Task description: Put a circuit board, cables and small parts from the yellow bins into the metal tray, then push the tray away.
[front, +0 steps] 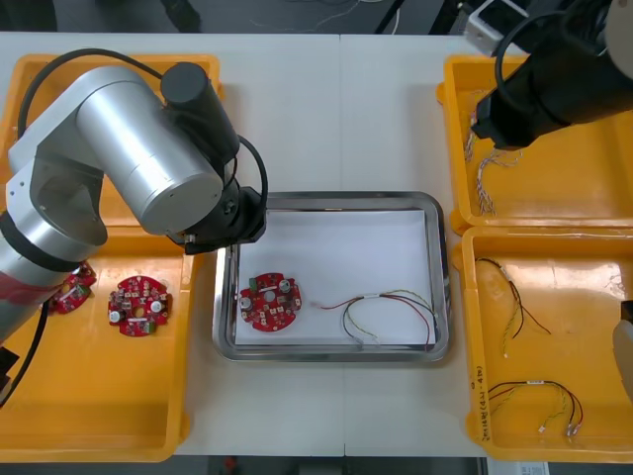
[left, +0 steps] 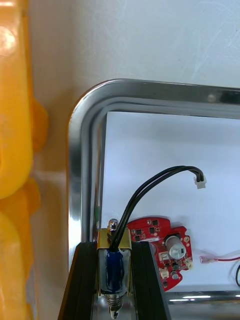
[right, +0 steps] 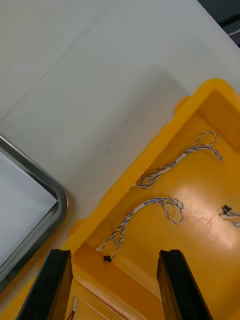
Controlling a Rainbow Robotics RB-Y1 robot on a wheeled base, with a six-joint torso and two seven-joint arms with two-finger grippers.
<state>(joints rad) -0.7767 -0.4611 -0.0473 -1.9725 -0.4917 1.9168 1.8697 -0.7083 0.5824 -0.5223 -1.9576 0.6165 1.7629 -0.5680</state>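
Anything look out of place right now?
Nothing stands out. The circuit board and red and yellow cable lie inside the metal tray; left gripper grips a small metal part over its corner; right gripper open above twisted cables.

The light counter [front: 336, 109] is occupied by four yellow bins [front: 593, 322], two per side, with the metal tray [front: 336, 201] set between them

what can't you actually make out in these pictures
- Front view: the silver left arm covers the left gripper and its small blue-bodied metal part.
- Front view: the black right arm covers the open right gripper.
- Front view: a round red circuit board in the yellow plastic bin is partly under the left arm.
- Left wrist view: the red and yellow cable on the shiny metal tray is cut off by the edge.
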